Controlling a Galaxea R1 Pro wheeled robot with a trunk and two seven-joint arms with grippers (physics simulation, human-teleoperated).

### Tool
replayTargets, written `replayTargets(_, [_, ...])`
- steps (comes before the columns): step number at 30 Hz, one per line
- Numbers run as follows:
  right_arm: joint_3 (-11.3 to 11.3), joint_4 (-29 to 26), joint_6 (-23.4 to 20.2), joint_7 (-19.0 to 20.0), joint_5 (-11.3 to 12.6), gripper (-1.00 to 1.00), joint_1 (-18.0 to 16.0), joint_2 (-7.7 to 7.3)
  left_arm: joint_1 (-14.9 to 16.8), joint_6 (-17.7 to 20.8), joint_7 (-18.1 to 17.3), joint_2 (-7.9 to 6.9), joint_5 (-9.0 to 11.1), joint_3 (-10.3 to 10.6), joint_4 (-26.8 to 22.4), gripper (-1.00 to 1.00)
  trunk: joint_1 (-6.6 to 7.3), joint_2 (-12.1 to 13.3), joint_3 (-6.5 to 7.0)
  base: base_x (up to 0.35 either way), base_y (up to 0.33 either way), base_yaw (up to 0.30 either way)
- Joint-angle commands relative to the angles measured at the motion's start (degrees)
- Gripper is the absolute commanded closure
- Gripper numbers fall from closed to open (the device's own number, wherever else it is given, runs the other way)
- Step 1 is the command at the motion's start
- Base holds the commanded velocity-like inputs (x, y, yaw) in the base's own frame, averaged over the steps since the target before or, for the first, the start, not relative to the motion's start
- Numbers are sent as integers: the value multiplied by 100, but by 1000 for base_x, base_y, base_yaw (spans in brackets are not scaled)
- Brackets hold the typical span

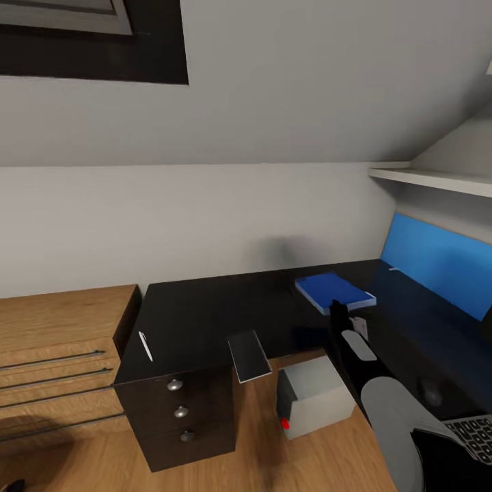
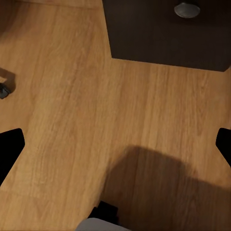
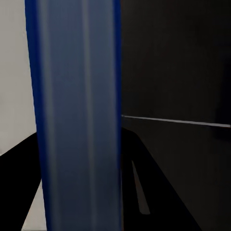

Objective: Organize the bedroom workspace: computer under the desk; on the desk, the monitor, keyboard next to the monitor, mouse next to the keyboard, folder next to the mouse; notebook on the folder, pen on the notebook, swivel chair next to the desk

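Blue folder (image 1: 335,292) is held by the right gripper above the black tabletop (image 1: 205,314), near the corner where the tabletop turns along the blue back panel (image 1: 437,263); long axis runs diagonally from the wall-side edge toward the front edge, white page edges on the near side. Right gripper (image 1: 339,316) sits at the folder's near corner, arm reaching up from the lower right; in the right wrist view the folder (image 3: 79,115) is a blue band between the dark fingers (image 3: 139,192), clamped on it. Pen (image 1: 145,346) lies well apart near the left edge of the tabletop, pointing roughly front to back. Notebook (image 1: 249,355) overhangs the front edge, tilted, grey-looking face up. Computer (image 1: 311,398) stands on the wood floor (image 1: 273,458) just below the front edge, beside the dark drawer unit (image 1: 181,410). Keyboard (image 1: 473,429) partly visible at the far right. Light-wood cabinet (image 1: 61,342) abuts the left edge. Left gripper (image 2: 115,144) hangs over the floor, fingers (image 2: 9,149) spread wide, holding nothing.
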State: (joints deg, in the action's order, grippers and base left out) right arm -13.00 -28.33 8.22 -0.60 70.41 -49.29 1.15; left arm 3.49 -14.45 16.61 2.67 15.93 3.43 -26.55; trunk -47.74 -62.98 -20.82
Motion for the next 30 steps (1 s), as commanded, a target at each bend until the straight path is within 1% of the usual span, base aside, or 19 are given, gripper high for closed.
replayTargets(1, [-8,-8,14,70,61,100,3,0,3,-21,35,-7,42,39,1,-100,0,-4,-7,6,0,0])
replayTargets(5, [-9,-6,19,244,58,100,20,-7,4,-21,35,-16,35,43,-12,-100,0,-4,-7,3,0,0])
replayTargets(8, [-9,-13,21,295,53,100,24,-26,5,-63,35,-18,25,67,-16,-100,0,-4,-7,0,0,0])
replayTargets(9, [-9,-17,23,305,52,100,24,-31,4,-282,38,-14,-3,152,-13,-100,0,-4,-7,0,0,0])
replayTargets(11, [-10,-21,28,320,47,100,25,-33,-1,-816,37,-18,-165,363,55,-100,0,-4,-7,0,0,-37])
replayTargets(12, [-10,-23,28,323,46,100,25,-34,-2,-944,40,-20,-214,405,104,-100,0,-4,-7,0,0,-99])
replayTargets(13, [-10,-25,29,326,45,100,25,-34,-4,-1153,47,-24,-296,465,238,-100,0,-4,-7,0,0,-158])
replayTargets(16, [-10,-24,30,331,44,100,25,-35,-5,-1577,75,-15,-399,550,504,-100,0,-4,-7,0,0,-218])
replayTargets(20, [-5,-18,37,345,43,100,25,-31,-6,-2091,97,7,-419,575,599,-100,0,-4,-7,0,0,-254])
replayTargets(24, [-1,-15,39,357,43,100,25,-27,-6,-2264,108,31,-408,557,621,-100,0,-4,-7,0,0,-262])
replayTargets(30, [-1,-8,31,356,47,100,25,-12,-6,-2291,114,37,-399,535,628,-100,0,-4,-7,0,0,-258])
